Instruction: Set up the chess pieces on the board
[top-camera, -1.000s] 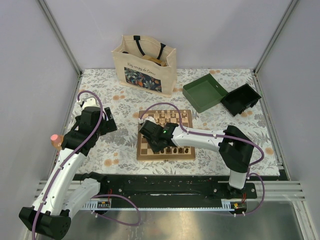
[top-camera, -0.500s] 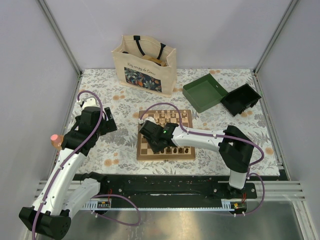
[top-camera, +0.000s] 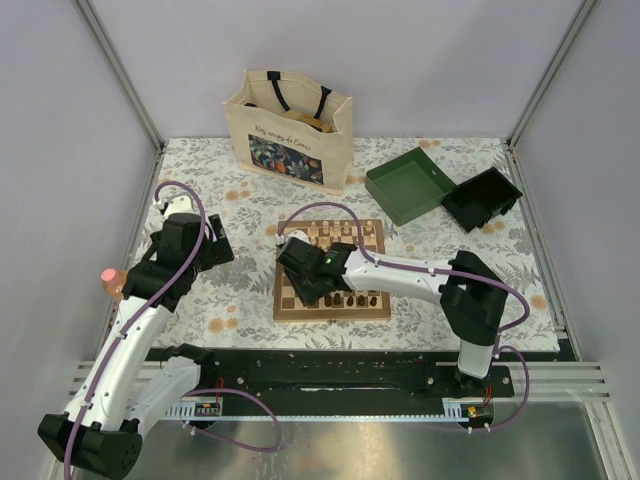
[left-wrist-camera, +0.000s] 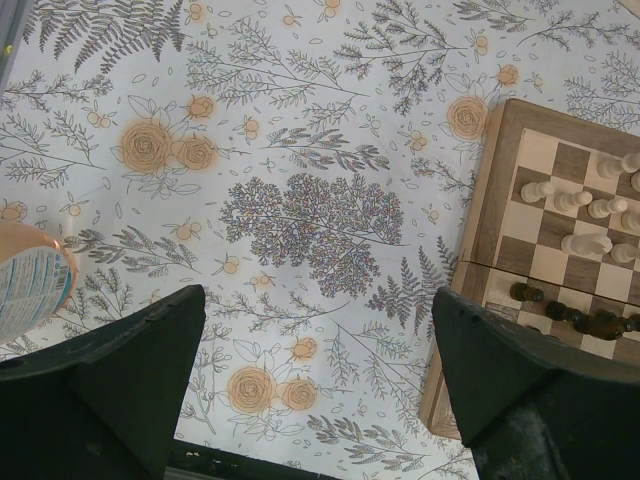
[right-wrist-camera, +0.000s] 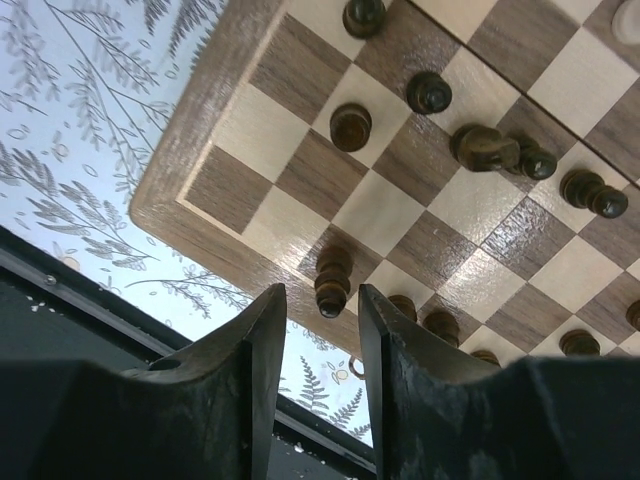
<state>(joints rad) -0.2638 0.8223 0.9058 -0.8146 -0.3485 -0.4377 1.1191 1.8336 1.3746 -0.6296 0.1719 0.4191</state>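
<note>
The board (top-camera: 330, 315) lies mid-table, with pale chess pieces (top-camera: 335, 235) along its far rows and dark ones (top-camera: 360, 299) along its near rows. My right gripper (top-camera: 305, 285) hovers over the board's near left corner. In the right wrist view its jaws (right-wrist-camera: 320, 300) stand open on either side of an upright dark piece (right-wrist-camera: 333, 275), with a gap showing on both sides. More dark pieces (right-wrist-camera: 428, 92) stand on the squares beyond. My left gripper (top-camera: 215, 245) hangs wide open and empty (left-wrist-camera: 318, 300) over the flowered cloth, left of the board (left-wrist-camera: 490, 200).
A printed tote bag (top-camera: 290, 125) stands at the back. A green box (top-camera: 405, 185) and a black box (top-camera: 482, 197) sit at the back right. A pink-capped bottle (top-camera: 112, 281) stands by the left wall, also visible from the left wrist (left-wrist-camera: 30, 280).
My right gripper's jaws have spread apart and let go of the dark piece, which now stands on its square. The left arm has not moved.
</note>
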